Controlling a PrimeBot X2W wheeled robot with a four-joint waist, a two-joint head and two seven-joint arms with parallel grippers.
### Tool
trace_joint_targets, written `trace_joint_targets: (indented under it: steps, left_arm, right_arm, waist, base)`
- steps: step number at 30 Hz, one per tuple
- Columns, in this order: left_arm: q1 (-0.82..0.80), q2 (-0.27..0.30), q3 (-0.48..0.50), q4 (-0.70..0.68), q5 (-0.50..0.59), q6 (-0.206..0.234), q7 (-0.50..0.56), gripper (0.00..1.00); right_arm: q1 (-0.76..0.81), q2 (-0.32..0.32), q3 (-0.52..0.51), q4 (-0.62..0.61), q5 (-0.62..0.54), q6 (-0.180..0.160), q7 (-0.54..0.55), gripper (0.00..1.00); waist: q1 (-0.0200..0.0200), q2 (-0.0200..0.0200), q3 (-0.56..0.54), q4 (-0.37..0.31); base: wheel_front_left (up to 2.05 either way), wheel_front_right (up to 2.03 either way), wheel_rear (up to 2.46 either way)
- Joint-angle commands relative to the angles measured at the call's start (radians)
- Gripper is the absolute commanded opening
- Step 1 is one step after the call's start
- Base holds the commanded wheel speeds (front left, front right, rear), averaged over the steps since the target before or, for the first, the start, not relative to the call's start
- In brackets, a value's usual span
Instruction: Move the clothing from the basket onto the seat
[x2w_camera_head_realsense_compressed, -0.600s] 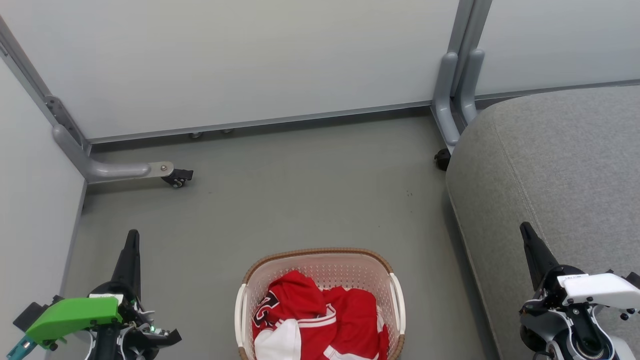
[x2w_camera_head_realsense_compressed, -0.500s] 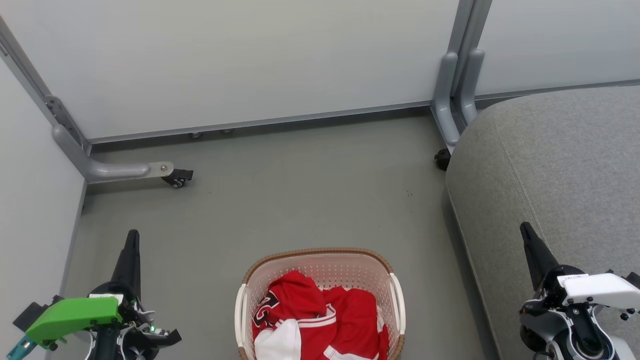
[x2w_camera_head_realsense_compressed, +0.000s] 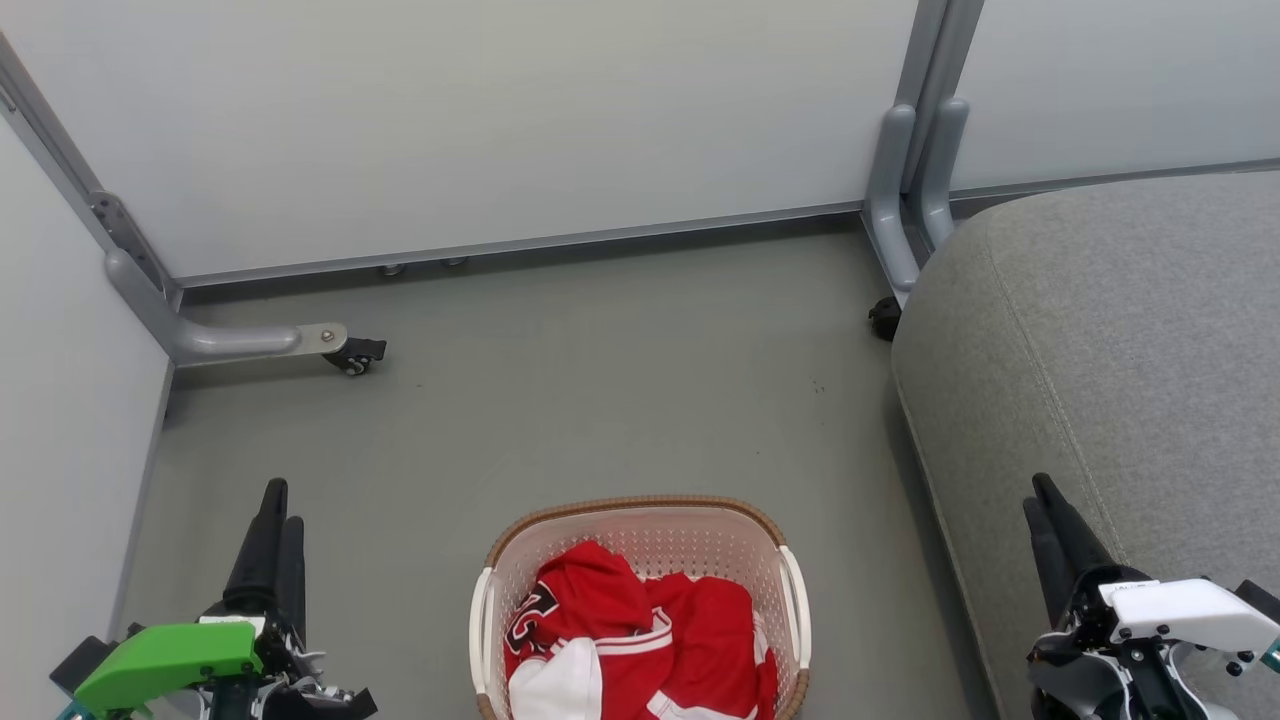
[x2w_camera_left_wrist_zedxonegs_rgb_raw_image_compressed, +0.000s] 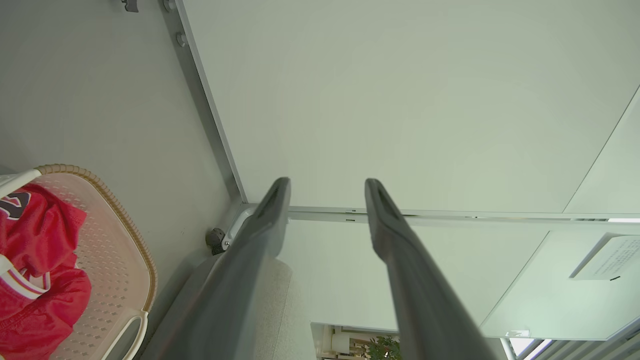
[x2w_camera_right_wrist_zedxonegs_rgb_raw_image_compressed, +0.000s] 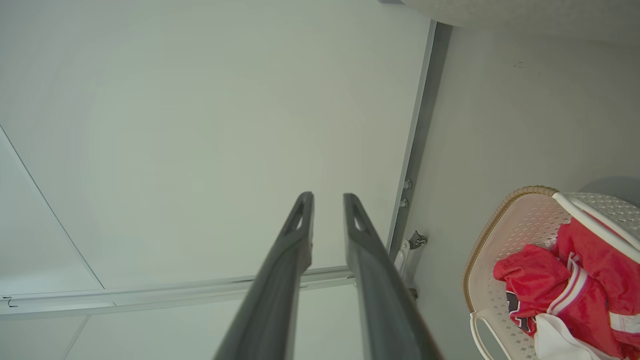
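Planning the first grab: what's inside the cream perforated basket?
Crumpled red jersey clothing with white panels and striped trim lies inside the cream-white perforated plastic basket. Whatever lies beneath the pile is covered.

Grey-green floor (x2w_camera_head_realsense_compressed: 600, 380), matte, plain. The basket (x2w_camera_head_realsense_compressed: 640, 503) stands on it at near middle, upright, rim up. The seat (x2w_camera_head_realsense_compressed: 1120, 330) rests on the floor at right, near the basket but apart from it. Far left: a grey partition foot (x2w_camera_head_realsense_compressed: 235, 342) ending in a black caster (x2w_camera_head_realsense_compressed: 355, 355); a second caster (x2w_camera_head_realsense_compressed: 884, 318) sits by the seat's far corner.
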Motion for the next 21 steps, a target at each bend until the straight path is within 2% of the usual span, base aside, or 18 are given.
trace_joint_targets:
  steps: [1, 10, 21]
  left_arm:
    - [-0.014, 0.004, -0.010, -0.017, 0.010, 0.000, -0.013, 1.00]
    - [-0.014, 0.004, 0.000, -0.025, 0.134, 0.000, -0.057, 1.00]
    - [0.000, 0.006, -0.023, -0.096, 0.358, 0.007, -0.106, 1.00]
  right_arm:
    - [-0.013, -0.005, 0.012, -0.014, -0.009, 0.000, -0.014, 1.00]
    - [-0.011, -0.006, 0.033, -0.014, -0.080, 0.000, -0.059, 1.00]
    - [0.003, -0.008, 0.024, -0.062, -0.337, 0.000, -0.108, 1.00]
  waist:
    - [0.0000, -0.0001, 0.000, 0.000]
    - [0.0000, -0.0001, 0.003, 0.000]
    - [0.0000, -0.0001, 0.008, 0.000]
  base:
    - [0.00, 0.00, 0.00]
    - [0.00, 0.00, 0.00]
    - [0.00, 0.00, 0.00]
